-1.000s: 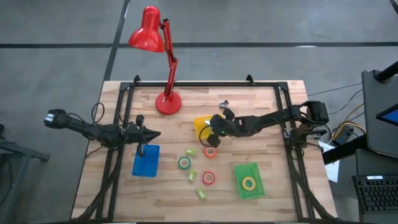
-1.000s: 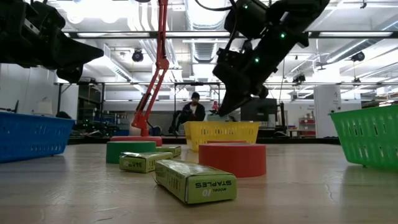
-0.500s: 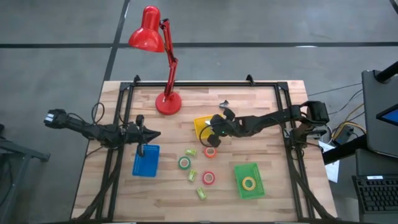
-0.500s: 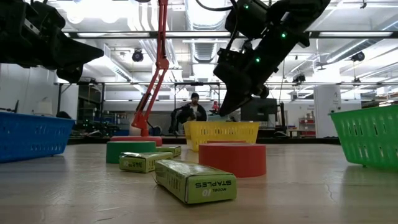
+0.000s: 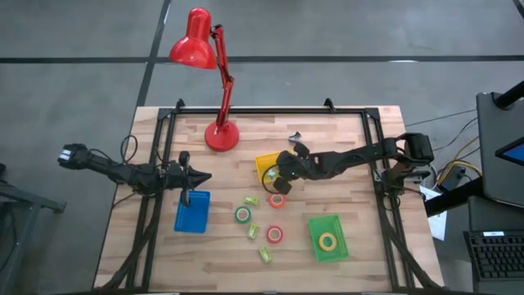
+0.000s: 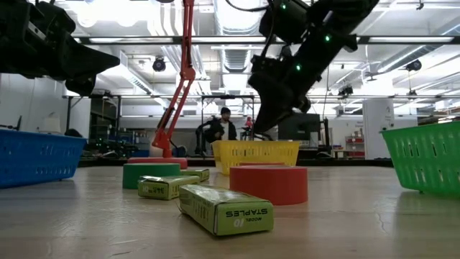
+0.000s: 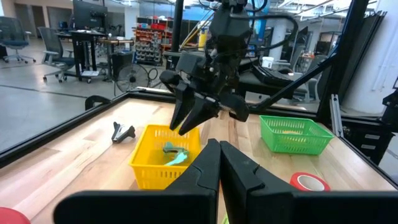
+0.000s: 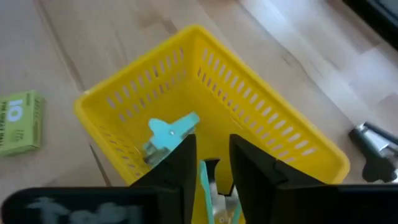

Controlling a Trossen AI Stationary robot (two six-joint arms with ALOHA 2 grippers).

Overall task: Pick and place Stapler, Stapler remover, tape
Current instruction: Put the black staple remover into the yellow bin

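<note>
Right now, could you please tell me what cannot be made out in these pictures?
High view: the right gripper covers part of the yellow basket, hiding some of its contents.
Right wrist view: the gripper partly hides the teal piece in it.
Same view: the edge cuts off the dark tool.
Low view: the green basket wall hides its contents.

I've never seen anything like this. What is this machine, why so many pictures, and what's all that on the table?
It is a robot with two dark arms at a wooden table, filmed from above, from table height, and from each wrist. The right end effector, fingers apart, hangs over a yellow basket that holds a teal stapler remover. The left end effector, fingers together, waits above a blue basket. On the table lie tape rolls: orange, green, red; a yellow one sits in a green basket. A red lamp stands behind.
</note>
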